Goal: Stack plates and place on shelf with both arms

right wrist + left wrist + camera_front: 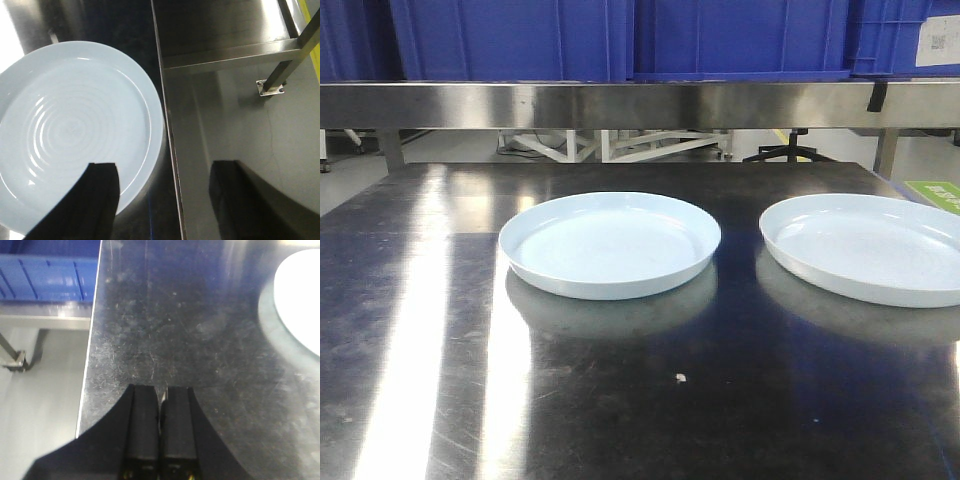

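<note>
The right plate point(75, 130) is set flat near the right edge of the table point(620, 400), its outer rim seen between the spread jaws of the right gripper point(164, 169). The left plate point(610, 243) is found ahead and rightward of the left gripper point(161, 390), whose jaws are pressed together.

— How does the left arm's black two-fingered end effector point(161, 390) stand?
— Its fingers are pressed flat together.
— And the right arm's black end effector point(164, 167)?
— Fingers spread wide apart.
</note>
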